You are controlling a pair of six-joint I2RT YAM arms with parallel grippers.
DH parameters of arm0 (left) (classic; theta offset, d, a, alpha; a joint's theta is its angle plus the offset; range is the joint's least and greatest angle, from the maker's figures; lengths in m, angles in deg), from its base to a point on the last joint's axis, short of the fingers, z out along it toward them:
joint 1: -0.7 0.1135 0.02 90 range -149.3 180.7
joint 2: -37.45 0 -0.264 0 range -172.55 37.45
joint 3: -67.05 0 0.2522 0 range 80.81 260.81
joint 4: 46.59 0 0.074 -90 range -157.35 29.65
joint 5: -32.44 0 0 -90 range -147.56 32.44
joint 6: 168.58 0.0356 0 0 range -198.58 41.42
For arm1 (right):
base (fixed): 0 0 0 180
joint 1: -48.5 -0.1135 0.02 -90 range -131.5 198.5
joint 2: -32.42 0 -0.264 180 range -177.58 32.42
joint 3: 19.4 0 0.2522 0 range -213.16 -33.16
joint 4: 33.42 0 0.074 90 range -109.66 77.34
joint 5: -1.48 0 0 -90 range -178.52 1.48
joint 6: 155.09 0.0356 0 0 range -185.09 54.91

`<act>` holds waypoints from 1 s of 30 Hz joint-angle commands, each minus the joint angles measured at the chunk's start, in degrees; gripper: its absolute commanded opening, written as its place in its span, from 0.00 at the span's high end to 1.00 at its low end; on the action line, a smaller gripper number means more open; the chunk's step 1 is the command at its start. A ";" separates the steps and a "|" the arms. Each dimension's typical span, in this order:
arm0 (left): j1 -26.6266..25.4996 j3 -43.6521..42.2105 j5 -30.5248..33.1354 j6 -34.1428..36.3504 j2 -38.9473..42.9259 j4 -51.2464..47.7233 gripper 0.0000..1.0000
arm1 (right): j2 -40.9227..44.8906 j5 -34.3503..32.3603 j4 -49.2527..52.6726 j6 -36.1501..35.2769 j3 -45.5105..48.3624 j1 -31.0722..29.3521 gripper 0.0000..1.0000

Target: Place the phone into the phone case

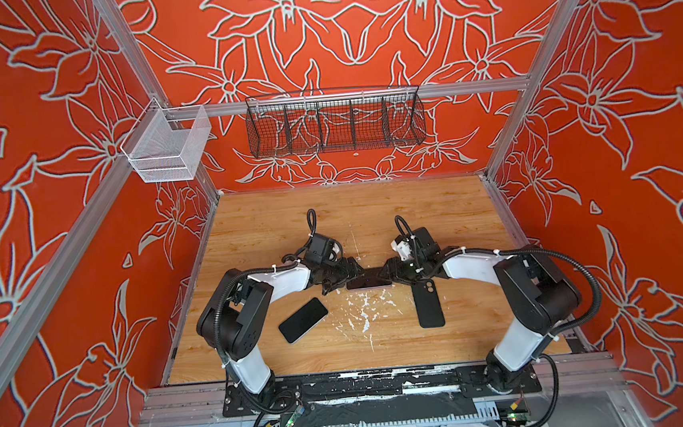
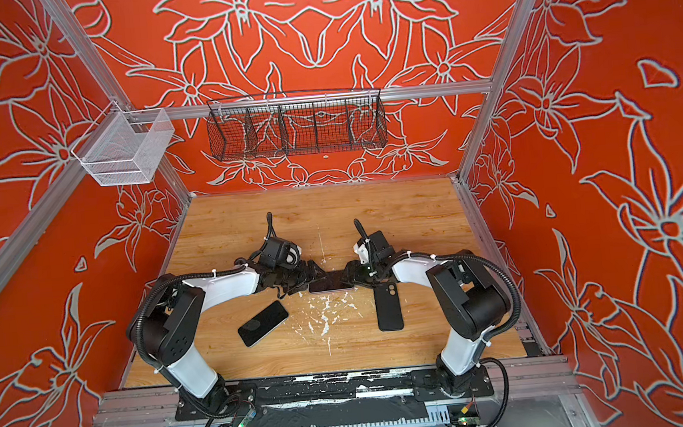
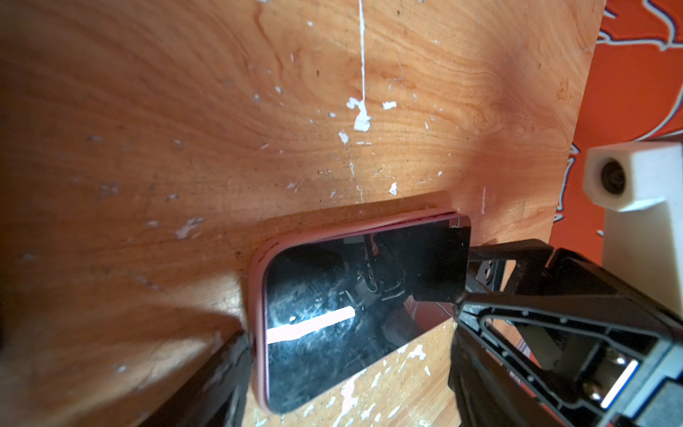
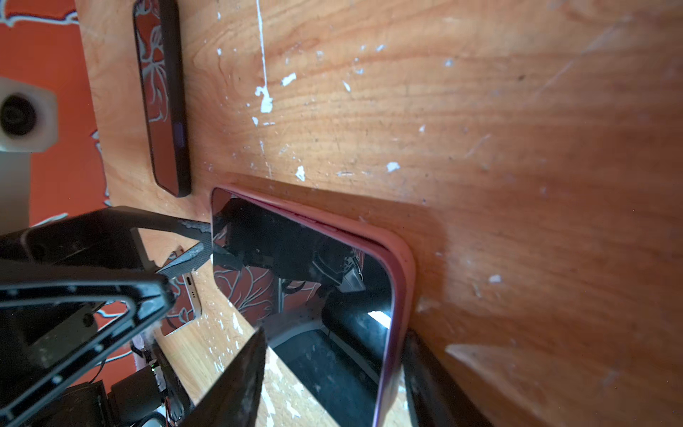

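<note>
Phone [image 3: 332, 314] in pink case [image 4: 401, 266], ends covered; left fingers [image 3: 225, 369] spread; right fingers [image 4: 244, 380] straddle it, grip unclear.

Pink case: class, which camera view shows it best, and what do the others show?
The right wrist view: the pink case is close, its rim broad and sharp round a corner of the phone. The left wrist view shows a thinner rim at another corner. In both top views it is only a pale sliver.
</note>
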 commanded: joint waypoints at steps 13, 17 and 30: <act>-0.46 -1.64 -3.82 -1.42 -0.42 4.35 0.18 | 4.26 14.81 -17.19 4.52 4.05 -0.87 0.43; -0.42 -1.87 -3.82 -1.43 -0.29 4.35 0.18 | 5.94 15.36 -19.37 5.08 5.24 -0.79 0.43; -0.29 -3.12 -3.38 -1.59 0.45 4.50 0.18 | 7.78 15.29 -20.86 5.94 6.60 0.01 0.54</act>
